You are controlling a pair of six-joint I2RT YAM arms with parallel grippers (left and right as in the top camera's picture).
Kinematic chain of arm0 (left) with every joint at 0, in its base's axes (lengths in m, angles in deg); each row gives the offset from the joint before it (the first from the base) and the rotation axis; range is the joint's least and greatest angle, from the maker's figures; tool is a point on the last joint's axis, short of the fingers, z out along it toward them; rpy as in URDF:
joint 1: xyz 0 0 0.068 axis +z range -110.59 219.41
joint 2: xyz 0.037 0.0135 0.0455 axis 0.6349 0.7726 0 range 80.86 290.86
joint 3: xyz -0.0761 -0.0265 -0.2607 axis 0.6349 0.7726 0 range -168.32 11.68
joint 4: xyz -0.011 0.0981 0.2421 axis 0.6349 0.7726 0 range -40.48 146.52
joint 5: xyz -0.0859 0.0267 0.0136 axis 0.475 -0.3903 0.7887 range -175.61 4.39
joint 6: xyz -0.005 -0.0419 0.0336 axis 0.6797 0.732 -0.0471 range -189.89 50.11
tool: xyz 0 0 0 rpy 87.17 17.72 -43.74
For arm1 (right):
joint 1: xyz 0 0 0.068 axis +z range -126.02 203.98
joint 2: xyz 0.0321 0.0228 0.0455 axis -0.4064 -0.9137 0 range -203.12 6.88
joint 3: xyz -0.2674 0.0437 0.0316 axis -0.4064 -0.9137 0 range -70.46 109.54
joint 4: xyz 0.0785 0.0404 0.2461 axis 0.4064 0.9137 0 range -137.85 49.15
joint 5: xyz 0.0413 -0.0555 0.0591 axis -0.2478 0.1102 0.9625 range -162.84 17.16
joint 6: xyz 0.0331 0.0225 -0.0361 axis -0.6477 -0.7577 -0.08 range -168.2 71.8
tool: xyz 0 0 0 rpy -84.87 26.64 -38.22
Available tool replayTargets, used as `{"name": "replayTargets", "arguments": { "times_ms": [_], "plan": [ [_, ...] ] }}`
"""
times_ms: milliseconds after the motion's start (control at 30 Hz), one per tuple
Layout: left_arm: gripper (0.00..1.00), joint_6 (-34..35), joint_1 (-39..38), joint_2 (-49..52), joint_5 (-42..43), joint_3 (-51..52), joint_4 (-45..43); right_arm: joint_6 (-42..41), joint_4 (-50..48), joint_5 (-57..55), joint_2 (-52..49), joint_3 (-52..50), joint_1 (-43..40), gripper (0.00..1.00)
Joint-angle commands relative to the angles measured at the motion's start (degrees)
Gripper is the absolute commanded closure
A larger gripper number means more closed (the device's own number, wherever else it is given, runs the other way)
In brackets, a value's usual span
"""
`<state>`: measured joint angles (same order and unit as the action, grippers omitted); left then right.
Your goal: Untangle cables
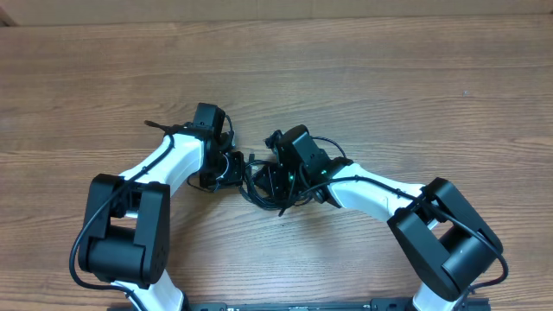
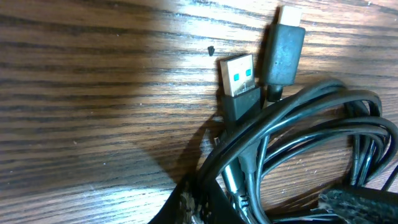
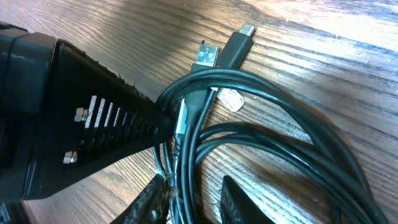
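**The right fingers straddle the coil, the left pair nearly shut**

Nearest my right wrist camera, the right fingers [image 3: 239, 202] stand apart. A few cords of the cables [image 3: 261, 134] run down between them, close to one finger, and bare desk [image 1: 389, 78] shows in the rest of the gap. I read that as straddling rather than gripping, probably to pin this side of the coil once they close.

Just beyond, one of the left fingers [image 3: 106, 124] comes in as a dark wedge with its tip pressed against the outer loops. My left wrist camera shows that pair nearly shut, with a cord at their tips, so something may be clamped there. Having the two arms meet the bundle from opposite sides makes sense to me: one can hold while the other draws a loop away.

Farther out, the loops overlap and cross in a loose oval. A small white tag [image 3: 231, 99] sits on a cord near where two free ends poke out. The USB-A plug [image 2: 237, 71], with its blue tongue, lies flat beside a slimmer plug [image 2: 283, 50], both resting on the desk just outside the coil. I judge those ends are the ones to work back through the loops.

From overhead, the whole bundle lies mid-desk between the two wrists.
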<state>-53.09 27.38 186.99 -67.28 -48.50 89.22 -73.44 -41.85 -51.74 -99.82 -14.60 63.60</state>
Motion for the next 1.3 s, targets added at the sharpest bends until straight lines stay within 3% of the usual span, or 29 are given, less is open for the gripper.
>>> {"name": "replayTargets", "arguments": {
  "times_ms": [0,467,767,900,1167,1267],
  "plan": [
    [0.91,-0.07,-0.74,2.62,-3.67,2.34,-0.59,0.22,-1.33,-1.18,-0.81,0.48,1.03,0.73],
    [0.91,-0.07,-0.74,2.62,-3.28,2.34,-0.55,0.24,-2.78,-13.62,-0.83,0.39,6.86,0.68],
    [0.91,-0.07,-0.74,2.62,-3.3,2.34,-0.52,0.22,-5.55,-13.35,-4.9,0.39,6.88,0.67],
    [0.91,-0.09,-0.74,2.62,-3.43,2.34,-0.5,0.22,-5.77,-13.35,-4.87,0.42,6.88,0.72],
    [0.91,-0.09,-0.74,2.62,-3.76,2.34,-0.5,0.04,-5.64,-11.82,-4.17,0.52,6.78,0.96],
    [0.9,-0.09,-0.74,2.62,-3.78,2.34,-0.5,0.04,-4.0,-11.82,-2.47,0.52,6.56,0.96]
  ]
}}
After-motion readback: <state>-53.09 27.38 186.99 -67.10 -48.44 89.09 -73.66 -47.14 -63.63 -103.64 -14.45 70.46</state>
